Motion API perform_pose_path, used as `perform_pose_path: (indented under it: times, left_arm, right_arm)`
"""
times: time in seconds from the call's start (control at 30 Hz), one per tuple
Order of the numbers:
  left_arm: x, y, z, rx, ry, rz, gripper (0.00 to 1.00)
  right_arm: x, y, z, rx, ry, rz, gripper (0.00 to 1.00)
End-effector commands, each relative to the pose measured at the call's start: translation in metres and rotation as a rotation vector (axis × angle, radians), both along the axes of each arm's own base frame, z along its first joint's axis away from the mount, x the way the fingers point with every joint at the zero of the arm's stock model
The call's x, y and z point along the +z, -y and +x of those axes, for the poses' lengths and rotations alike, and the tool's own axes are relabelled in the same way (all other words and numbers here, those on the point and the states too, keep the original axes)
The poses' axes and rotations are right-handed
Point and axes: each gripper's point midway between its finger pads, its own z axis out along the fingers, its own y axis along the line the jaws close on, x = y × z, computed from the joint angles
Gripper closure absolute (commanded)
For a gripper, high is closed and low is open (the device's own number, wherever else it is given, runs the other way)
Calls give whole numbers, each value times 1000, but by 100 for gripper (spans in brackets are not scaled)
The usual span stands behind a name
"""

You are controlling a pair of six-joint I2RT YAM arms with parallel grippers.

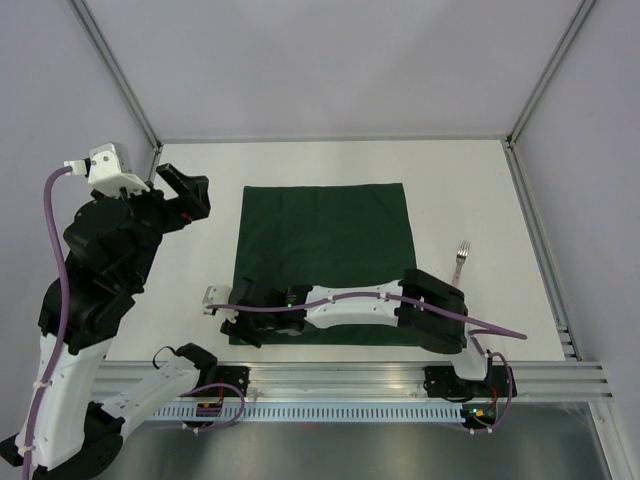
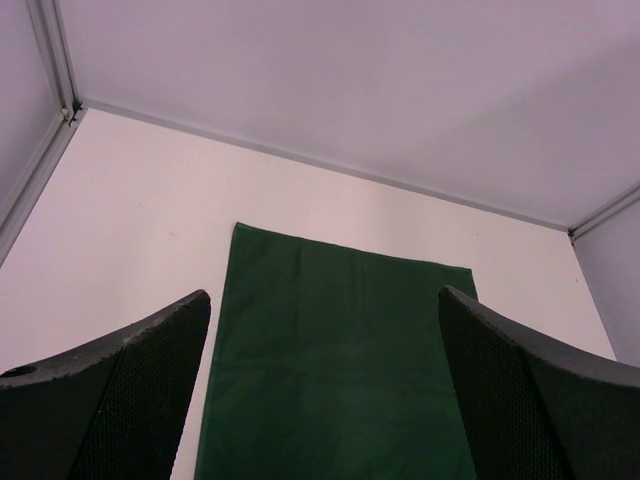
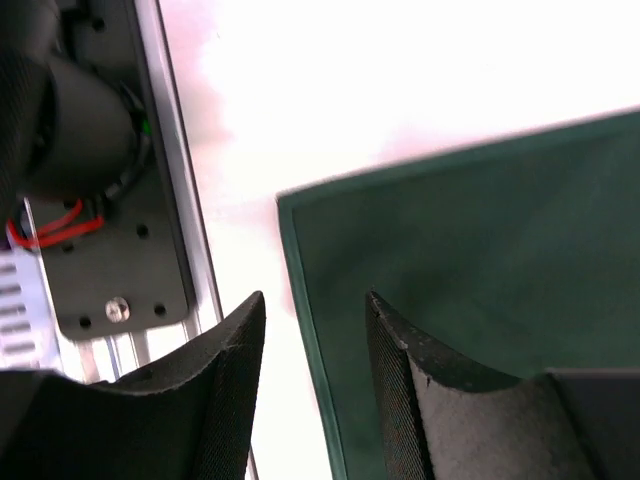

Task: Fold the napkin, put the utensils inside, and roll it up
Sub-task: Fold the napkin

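Top external view shows the napkin point(image 1: 325, 250) spread flat and square on the white table point(image 1: 300, 165), with the fork point(image 1: 460, 262) lying just beside its edge at 3 o'clock, tines pointing toward 12 o'clock and not touching the cloth. The left tool point(image 1: 185, 195) hangs raised above the table at about 9 o'clock from the napkin, apart from it. In the left wrist view its dark fingers point(image 2: 140, 390) stand wide apart, holding nothing, with the green cloth seen between them. The right arm lies stretched along the napkin's 6 o'clock edge, and the right tool point(image 1: 240, 322) sits low near the 7 o'clock corner. In the right wrist view its fingers point(image 3: 225, 390) are a little apart and straddle the cloth's near edge, one over bare table, one over the fabric, not clamped on it. An aluminium rail point(image 3: 175, 200) runs alongside.
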Motion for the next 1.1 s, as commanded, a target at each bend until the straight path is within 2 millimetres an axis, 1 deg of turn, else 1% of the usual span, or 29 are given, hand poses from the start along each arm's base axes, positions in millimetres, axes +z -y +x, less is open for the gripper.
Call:
perform_pose_path:
  times: [0.0,0.07,0.1,0.13,0.2,0.33,0.47,0.53,0.77,0.83,0.97,1.07]
  left_arm:
    - [-10,-5,-1,26,-30,15,2]
    - [-9,-5,-2,24,-28,18,2]
    - [-10,-5,-2,24,-29,20,2]
    - [-9,-5,-2,22,-26,20,2]
    - [-10,-5,-2,19,-28,22,2]
    - [-11,-5,-2,15,-32,28,2]
    - [-11,-6,-4,13,-28,28,2]
    - [-12,-6,-5,15,-28,29,2]
    - [-15,-8,-6,19,-33,34,2]
    - [-16,-7,-5,19,-36,37,2]
    - [-16,-7,-5,20,-34,37,2]
    - [-18,-7,-4,20,-38,39,2]
  right_arm:
    - [7,-29,3,-21,25,50,50]
    - [3,-37,-2,-15,16,55,50]
    - [-5,-39,-2,-16,11,47,50]
    - [-5,-42,-4,-15,4,54,50]
    - [-12,-45,-5,-17,2,54,50]
    - [-20,-50,-4,-25,-5,56,51]
    - [-34,-50,-3,-27,7,35,49]
    - [-37,-50,-3,-25,8,30,49]
    - [-55,-44,0,-37,55,-9,50]
    - [-63,-40,2,-40,58,-25,52]
    - [-68,-37,1,-35,62,-37,70]
    - [-63,-39,2,-33,69,-31,80]
